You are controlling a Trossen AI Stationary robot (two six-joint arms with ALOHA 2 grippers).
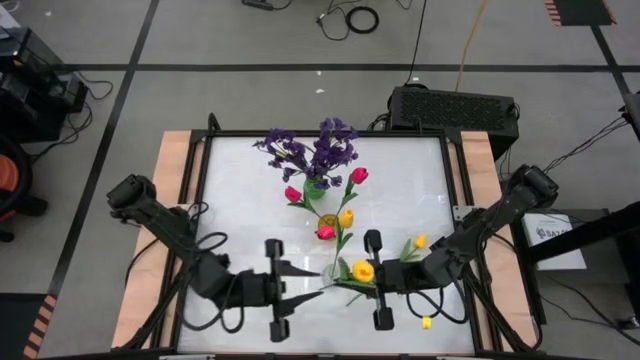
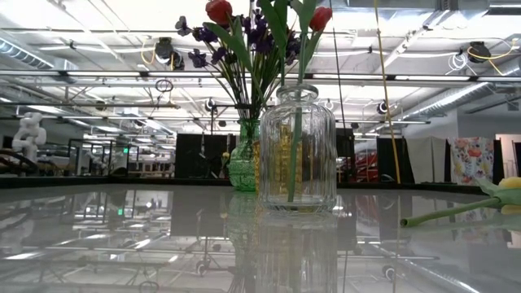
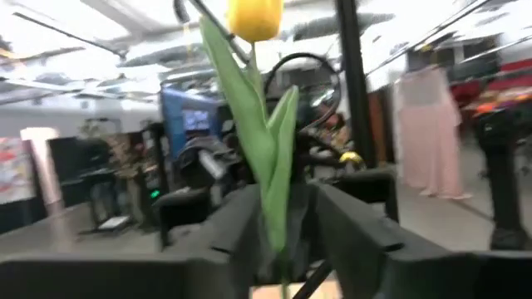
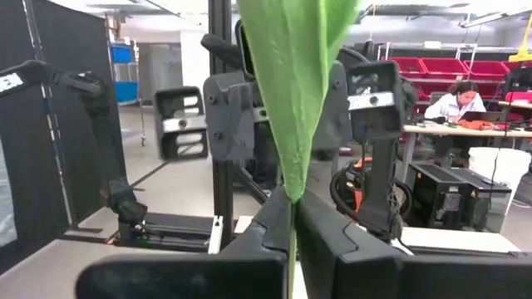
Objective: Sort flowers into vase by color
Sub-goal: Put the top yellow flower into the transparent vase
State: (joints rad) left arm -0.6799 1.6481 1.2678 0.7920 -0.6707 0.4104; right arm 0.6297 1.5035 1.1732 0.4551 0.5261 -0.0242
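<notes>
A yellow tulip (image 1: 362, 270) hangs in the air between my two grippers near the table's front middle. My right gripper (image 4: 293, 203) is shut on it. My left gripper (image 3: 283, 228) faces it from the left, open, with a finger on either side of the tulip's green leaf (image 3: 278, 166). A clear glass vase (image 2: 297, 146) holds one green stem. Behind it a green vase (image 2: 242, 167) holds purple sprigs (image 1: 315, 150). An amber vase (image 1: 328, 222) with pink-red tulips stands between them. My right gripper pinches the yellow tulip's green leaf (image 4: 291, 178) between its two fingers, coming about level from the table's right. The tulip is lifted clear of the table, and its leaf widens upward past the fingers. My left gripper's fingers flank the leaf; whether they touch it I cannot tell.
A loose yellow tulip (image 1: 420, 241) lies on the table right of the vases, its stem (image 2: 440, 216) flat on the glossy top. A small yellow tag is on my right arm's cable. A person sits at a bench (image 4: 461, 104) beyond the table.
</notes>
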